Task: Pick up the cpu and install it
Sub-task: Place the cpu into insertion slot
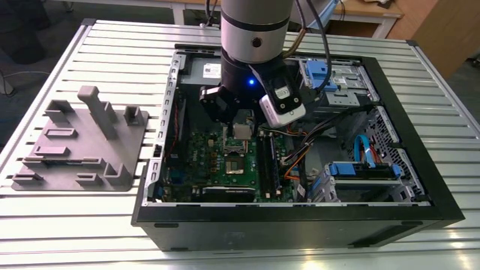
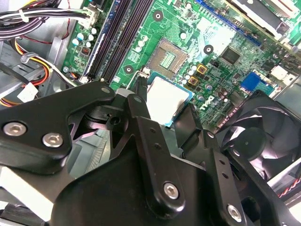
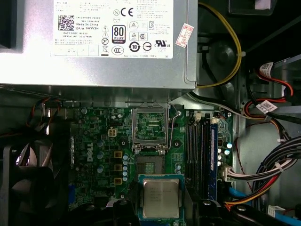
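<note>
The cpu (image 2: 165, 98) is a small square chip with a silvery top and a thin green rim. It sits between the black fingers (image 2: 140, 96) of my gripper (image 2: 165, 104), which is shut on it. In the first wrist view the cpu (image 3: 161, 197) hangs just above the green motherboard (image 3: 94, 141), close beside the bare socket (image 3: 150, 167). The hinged metal frame (image 3: 150, 126) stands open beyond the socket. In the exterior view my gripper (image 1: 241, 128) reaches down into the open computer case (image 1: 420, 185) with the cpu (image 1: 242, 131) at its tip.
A silver power supply (image 3: 108, 42) lies past the socket, with memory sticks (image 3: 202, 150) and cable bundles (image 3: 263, 174) to one side. A black fan (image 2: 256, 141) is on the other side. A grey plastic tray (image 1: 78, 143) rests on the slatted table at the exterior view's left.
</note>
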You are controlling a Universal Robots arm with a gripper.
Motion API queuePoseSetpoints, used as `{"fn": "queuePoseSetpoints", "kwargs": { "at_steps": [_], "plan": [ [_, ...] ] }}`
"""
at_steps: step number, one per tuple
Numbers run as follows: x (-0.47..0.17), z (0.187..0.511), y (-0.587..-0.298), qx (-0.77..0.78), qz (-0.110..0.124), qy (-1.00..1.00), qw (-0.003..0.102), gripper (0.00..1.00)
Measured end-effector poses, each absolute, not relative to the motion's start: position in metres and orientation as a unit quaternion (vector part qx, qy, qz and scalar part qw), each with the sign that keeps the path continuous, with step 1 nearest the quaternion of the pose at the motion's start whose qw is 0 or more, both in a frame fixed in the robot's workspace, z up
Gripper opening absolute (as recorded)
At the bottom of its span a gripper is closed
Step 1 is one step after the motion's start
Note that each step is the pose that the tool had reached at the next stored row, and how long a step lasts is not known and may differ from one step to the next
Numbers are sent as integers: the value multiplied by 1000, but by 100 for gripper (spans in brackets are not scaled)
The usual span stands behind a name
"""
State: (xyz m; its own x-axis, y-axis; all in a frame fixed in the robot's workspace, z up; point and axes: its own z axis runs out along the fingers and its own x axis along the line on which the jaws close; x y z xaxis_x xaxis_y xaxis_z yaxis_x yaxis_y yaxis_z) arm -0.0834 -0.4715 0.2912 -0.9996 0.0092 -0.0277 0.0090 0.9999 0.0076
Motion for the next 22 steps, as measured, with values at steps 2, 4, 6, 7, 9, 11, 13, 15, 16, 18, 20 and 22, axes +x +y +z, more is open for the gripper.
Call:
{"fn": "queuePoseSetpoints", "kwargs": {
  "at_steps": [2,4,6,7,9,11,13,15,16,18,20,22],
  "plan": [
    [-84,290,-472,5,4,1000,14,47],
    [-85,289,-473,5,4,1000,14,47],
    [-85,287,-474,5,4,1000,14,47],
    [-85,286,-474,5,4,1000,14,47],
    [-85,282,-475,5,4,1000,14,47],
    [-86,279,-475,5,4,1000,14,47],
    [-86,275,-475,5,4,1000,14,47],
    [-87,272,-475,5,4,1000,14,47],
    [-88,270,-475,5,4,1000,14,47],
    [-88,266,-475,5,4,1000,14,47],
    [-89,262,-475,5,4,1000,14,47],
    [-90,259,-475,5,4,1000,14,47]
  ]
}}
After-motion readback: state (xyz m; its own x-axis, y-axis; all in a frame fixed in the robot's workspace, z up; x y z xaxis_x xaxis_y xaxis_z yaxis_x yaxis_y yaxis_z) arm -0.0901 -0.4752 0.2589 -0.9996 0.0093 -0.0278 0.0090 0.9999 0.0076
